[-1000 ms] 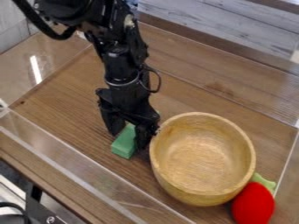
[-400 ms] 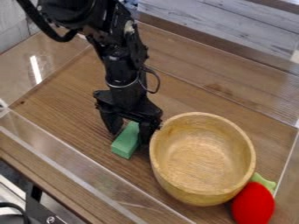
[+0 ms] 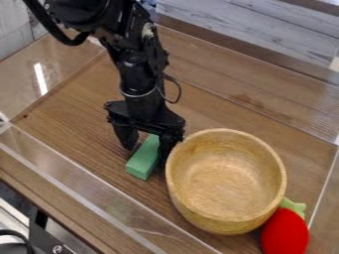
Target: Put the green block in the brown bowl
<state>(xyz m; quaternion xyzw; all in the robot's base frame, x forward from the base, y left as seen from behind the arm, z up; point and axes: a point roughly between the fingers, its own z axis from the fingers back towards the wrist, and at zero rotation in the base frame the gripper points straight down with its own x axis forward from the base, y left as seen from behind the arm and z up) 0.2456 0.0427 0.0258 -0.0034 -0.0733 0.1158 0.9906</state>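
The green block [image 3: 143,158] lies flat on the wooden table just left of the brown bowl [image 3: 227,180], its near end pointing toward the front edge. My gripper [image 3: 146,139] points straight down over the block's far end, open, with a black finger on each side of the bar. Whether the fingertips touch the block cannot be made out. The bowl is empty and sits upright, its rim close to my right finger.
A red strawberry-like toy [image 3: 286,230] with a green leaf rests against the bowl's right side near the front corner. A clear plastic wall [image 3: 54,169] runs along the table's left and front edges.
My gripper has barely moved and its fingers still straddle the block. The bowl has shifted slightly toward the front left.
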